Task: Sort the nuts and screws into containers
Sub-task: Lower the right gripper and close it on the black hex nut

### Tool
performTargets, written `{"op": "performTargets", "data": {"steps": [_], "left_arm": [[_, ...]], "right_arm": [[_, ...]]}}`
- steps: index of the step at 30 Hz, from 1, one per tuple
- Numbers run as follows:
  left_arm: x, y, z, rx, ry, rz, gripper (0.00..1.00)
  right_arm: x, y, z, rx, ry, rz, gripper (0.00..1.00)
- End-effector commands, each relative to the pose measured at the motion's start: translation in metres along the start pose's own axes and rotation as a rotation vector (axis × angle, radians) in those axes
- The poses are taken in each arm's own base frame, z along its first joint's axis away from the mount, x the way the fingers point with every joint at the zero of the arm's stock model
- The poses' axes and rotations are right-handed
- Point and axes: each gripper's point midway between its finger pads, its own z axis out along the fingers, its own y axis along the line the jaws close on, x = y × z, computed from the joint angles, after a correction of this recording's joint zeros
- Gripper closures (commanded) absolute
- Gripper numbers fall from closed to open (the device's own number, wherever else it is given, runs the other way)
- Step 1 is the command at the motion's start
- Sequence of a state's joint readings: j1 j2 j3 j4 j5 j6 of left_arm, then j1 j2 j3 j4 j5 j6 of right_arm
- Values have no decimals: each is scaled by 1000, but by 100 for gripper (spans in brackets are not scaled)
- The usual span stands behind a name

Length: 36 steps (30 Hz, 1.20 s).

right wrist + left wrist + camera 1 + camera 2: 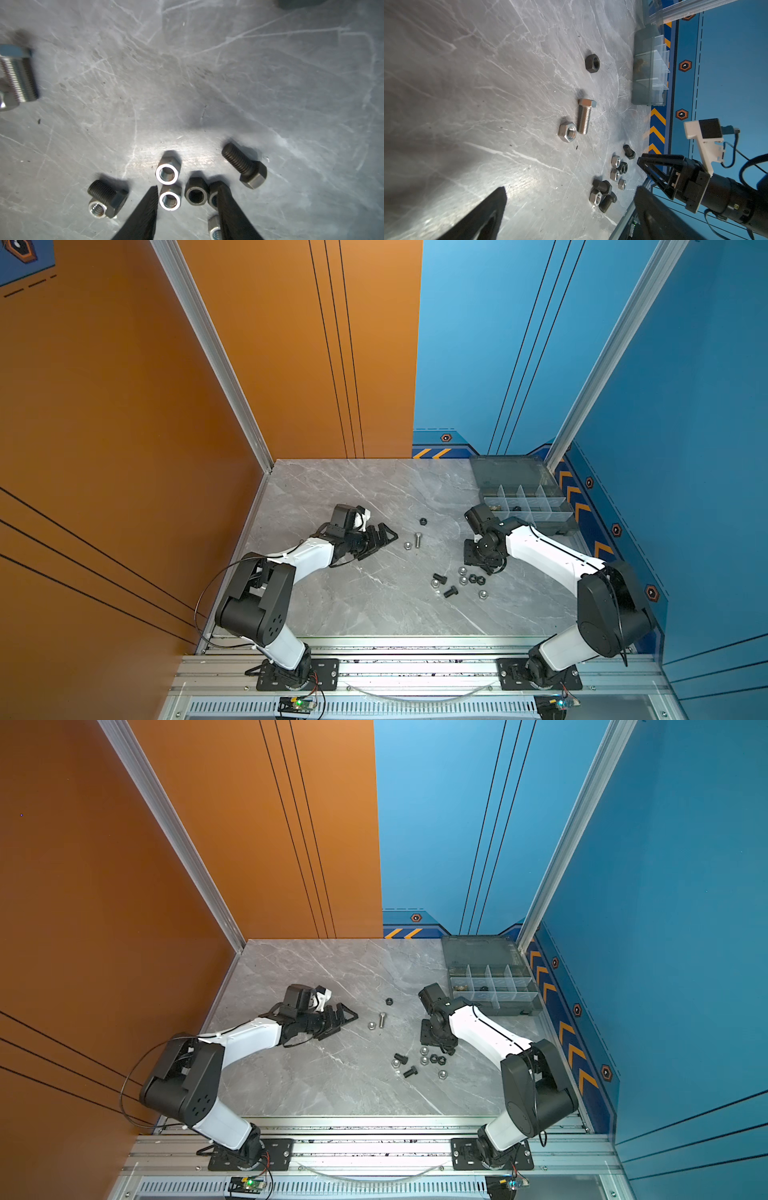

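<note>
Screws (439,577) and nuts (462,571) lie loose right of table (332,614) centre; the organiser box (565,527) fills the far right corner.
The table's left and near parts are bare. Left pincer (377,542) gapes wide; right pincer (188,190) stands half-spread astride two nuts. Brass-coloured pieces (459,988) lie inside the box's left end.

Blurred silver bolt (19,76) cut by edge, organiser box (561,524) contents indistinct

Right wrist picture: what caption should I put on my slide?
Open right gripper straddling a silver nut and a black nut, black bolts nearby, on the grey table.
</note>
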<state>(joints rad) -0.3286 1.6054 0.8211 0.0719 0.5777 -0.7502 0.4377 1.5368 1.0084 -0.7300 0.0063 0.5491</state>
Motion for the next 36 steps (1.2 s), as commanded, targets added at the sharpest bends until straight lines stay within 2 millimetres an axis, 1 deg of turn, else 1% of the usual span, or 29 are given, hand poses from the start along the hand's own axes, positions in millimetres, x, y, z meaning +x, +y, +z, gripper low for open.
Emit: {"op": "performTargets", "data": {"steps": [1, 12, 19, 27, 36], "left_arm": [[-3, -9, 5, 27, 2, 19, 2], [0, -9, 8, 31, 15, 20, 2], [1, -11, 11, 32, 22, 21, 2], [2, -13, 13, 33, 26, 24, 2], [2, -12, 13, 28, 26, 22, 2]], "right_arm": [[19, -19, -2, 67, 28, 15, 52], [41, -39, 6, 110, 62, 64, 54], [49, -47, 8, 105, 77, 72, 55], [55, -44, 19, 85, 101, 66, 56], [53, -40, 28, 76, 113, 62, 57]]}}
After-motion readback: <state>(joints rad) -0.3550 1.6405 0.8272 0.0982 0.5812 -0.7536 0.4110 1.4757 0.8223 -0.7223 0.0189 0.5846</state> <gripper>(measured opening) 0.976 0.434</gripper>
